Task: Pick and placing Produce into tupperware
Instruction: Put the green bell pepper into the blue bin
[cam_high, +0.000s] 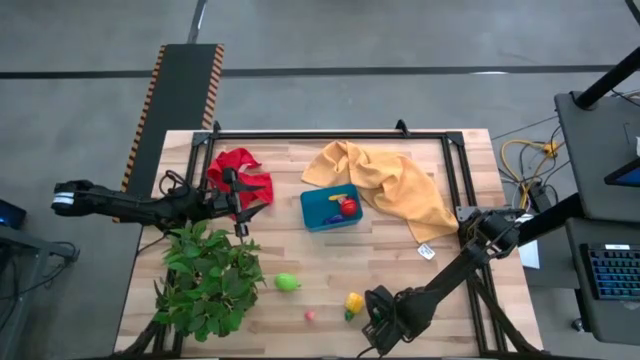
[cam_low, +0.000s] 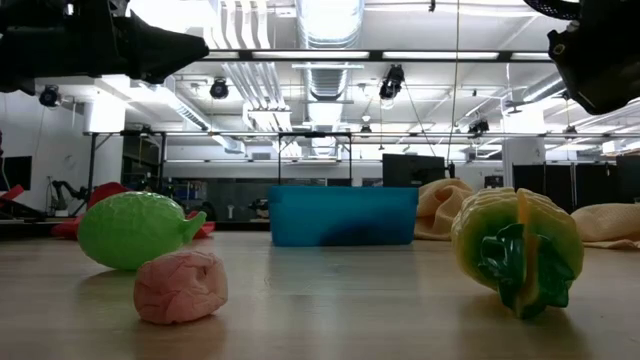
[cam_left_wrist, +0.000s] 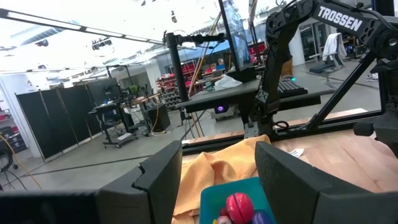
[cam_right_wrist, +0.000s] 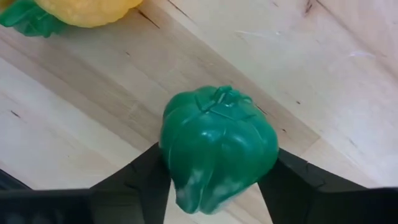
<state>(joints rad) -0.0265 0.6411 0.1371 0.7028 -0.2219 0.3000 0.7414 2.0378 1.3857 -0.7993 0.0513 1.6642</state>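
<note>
A dark green pepper (cam_right_wrist: 217, 146) is pinched between the right gripper (cam_right_wrist: 214, 180) fingers at the near edge, well apart from the tupperware (cam_high: 331, 208). A high carry leftward and farther in is advised. The left gripper (cam_left_wrist: 217, 180) waits open beside the red cloth (cam_high: 240, 172).

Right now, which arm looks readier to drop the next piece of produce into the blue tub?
The right one. Its fingers already grip a dark green pepper near the table's front edge. The left gripper is open and empty over the red cloth, beside the tub.
</note>
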